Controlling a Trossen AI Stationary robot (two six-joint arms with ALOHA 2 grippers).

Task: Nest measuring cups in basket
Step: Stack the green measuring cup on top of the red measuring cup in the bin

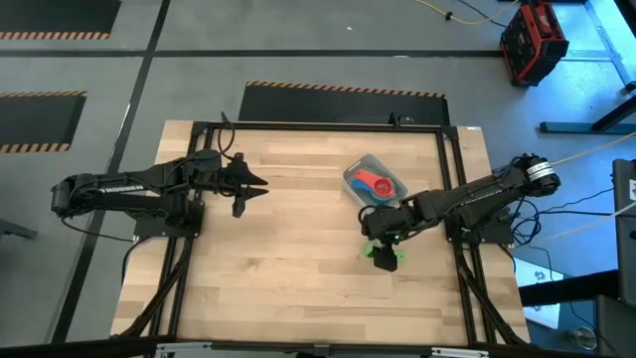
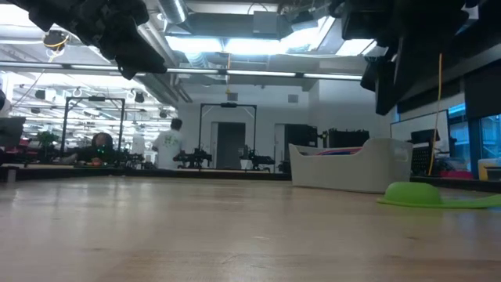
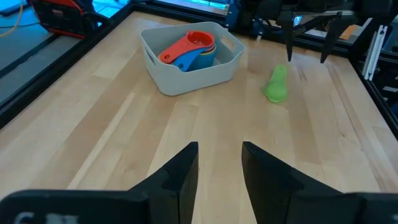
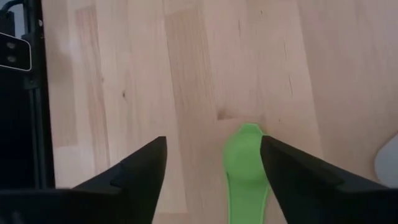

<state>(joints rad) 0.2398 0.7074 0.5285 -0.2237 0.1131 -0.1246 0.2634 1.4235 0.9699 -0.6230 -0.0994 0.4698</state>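
Right gripper point(image 4: 211, 180) hangs above the wooden table point(image 1: 298, 259) with its fingers spread and nothing between them; the green measuring cup point(image 4: 245, 171) lies flat on the wood directly beneath, apparently untouched. Just beside it sits the pale basket point(image 3: 186, 74), holding the red, blue and other nested cups point(image 3: 189, 50). Left gripper point(image 3: 219, 165) waits well apart, fingers parted and empty. White lettering on the left arm point(image 1: 124, 186) is too small to read surely.

High view: overhead, straight down on basket point(image 1: 375, 182)
Low view: tabletop level, basket far right
Wrist views: both share green cup point(image 3: 277, 84) beside basket
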